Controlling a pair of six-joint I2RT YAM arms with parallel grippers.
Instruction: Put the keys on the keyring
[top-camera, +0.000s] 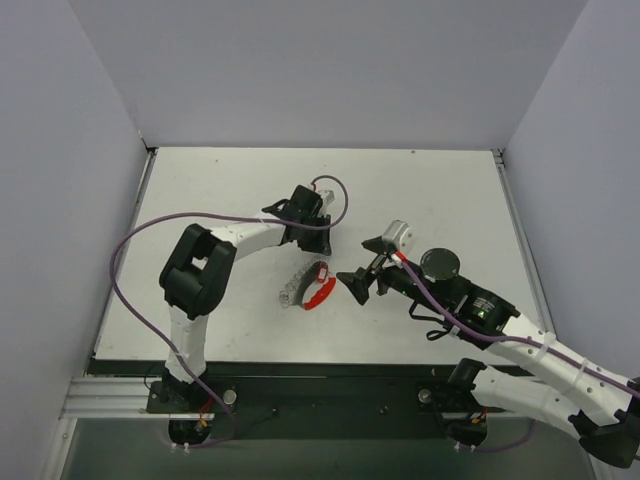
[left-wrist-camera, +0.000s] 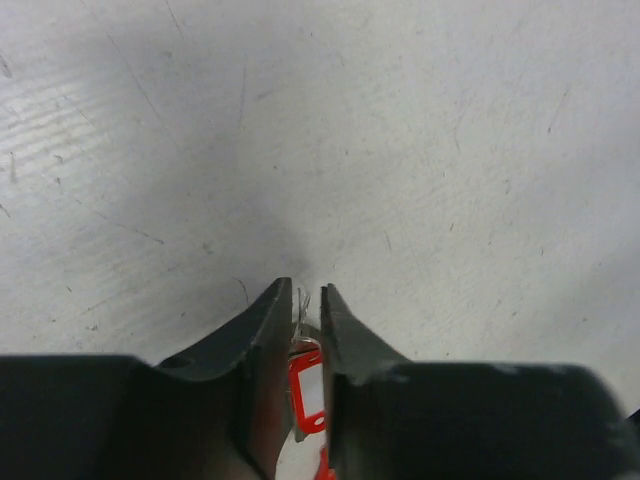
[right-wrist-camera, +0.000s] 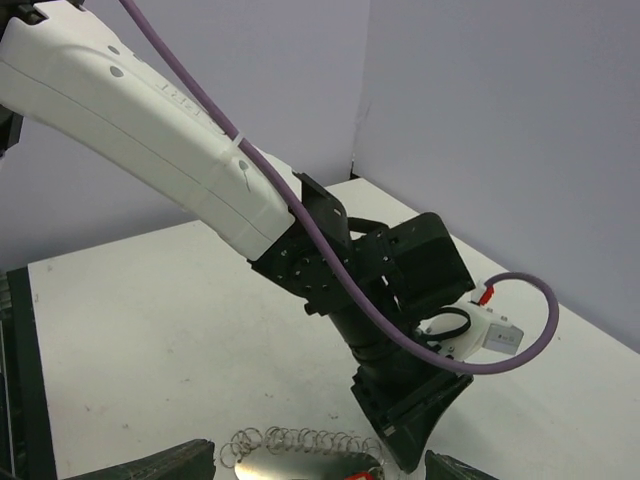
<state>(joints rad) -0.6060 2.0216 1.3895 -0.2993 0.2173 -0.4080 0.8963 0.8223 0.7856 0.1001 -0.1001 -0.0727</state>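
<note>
Top view: key (top-camera: 323, 271) not yet threaded, so the whole joining step is left. Keyring (top-camera: 319, 294) lies flat on the table (top-camera: 220, 190). Left gripper (top-camera: 319, 252) is just behind the key. Right gripper (top-camera: 354, 285) is just beside the red arc.

Left wrist: fingers (left-wrist-camera: 268, 340) nearly closed, with the key's red head (left-wrist-camera: 308, 395) beyond them on the table, not pinched.

Right wrist: its own jaws are spread wide, the ring's chain half (right-wrist-camera: 300, 440) between them, not gripped.

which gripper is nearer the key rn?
Left. The left gripper is slightly open just behind the key, with nothing held between its fingers. The right gripper is open beside the red arc of the keyring, apart from the key.
</note>
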